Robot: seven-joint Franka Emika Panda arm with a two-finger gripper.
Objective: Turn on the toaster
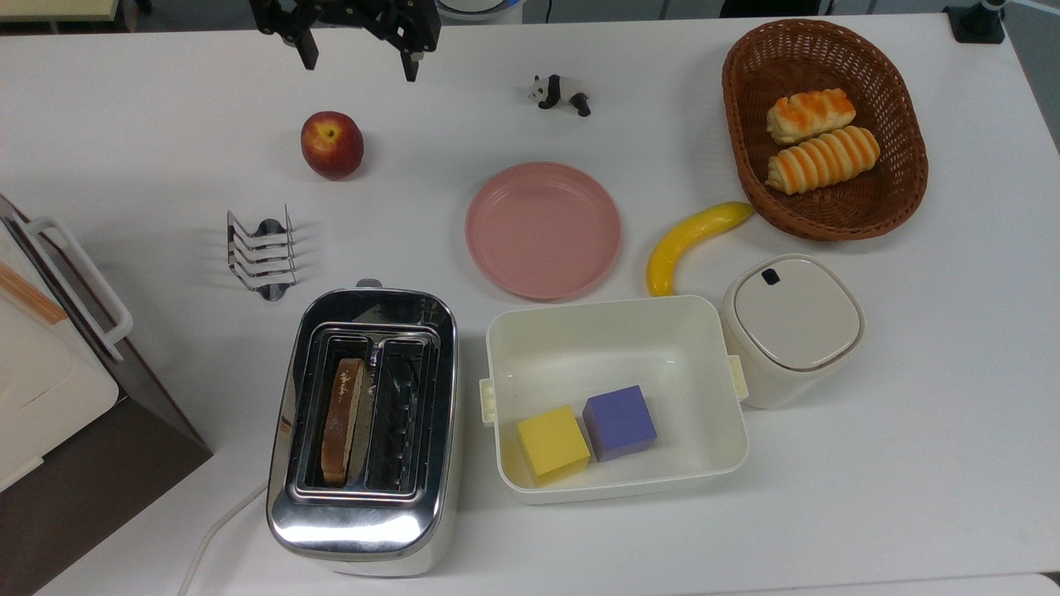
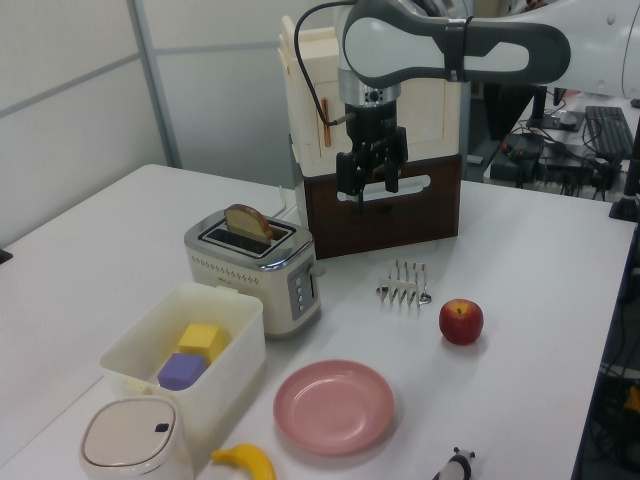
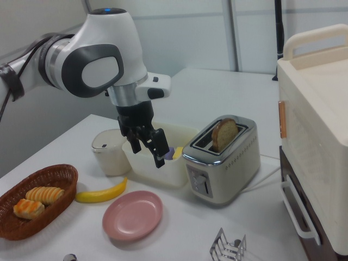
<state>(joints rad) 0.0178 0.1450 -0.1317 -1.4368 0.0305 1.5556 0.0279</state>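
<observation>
The toaster [image 1: 364, 430] stands near the front edge in the top view, with a shiny chrome top, cream sides and a white cord trailing off its front left. A slice of bread [image 1: 344, 418] stands in its left slot and pokes up above the top [image 2: 248, 220] [image 3: 224, 133]. A small lever [image 1: 368, 283] sticks out of the end that faces the arm. My gripper [image 1: 358, 62] hangs open and empty well above the table, far behind the toaster and past the apple. It points down in the left view [image 2: 367, 190] and the right view [image 3: 148, 153].
A wire toast rack [image 1: 262, 252] and an apple [image 1: 332, 145] lie between gripper and toaster. A pink plate [image 1: 542, 229], a white bin [image 1: 617, 319] with two blocks, a banana [image 1: 691, 244], a lidded canister [image 1: 791, 327] and a bread basket [image 1: 828, 219] lie to the top view's right. A white-and-brown appliance [image 1: 50, 372] stands at the top view's left.
</observation>
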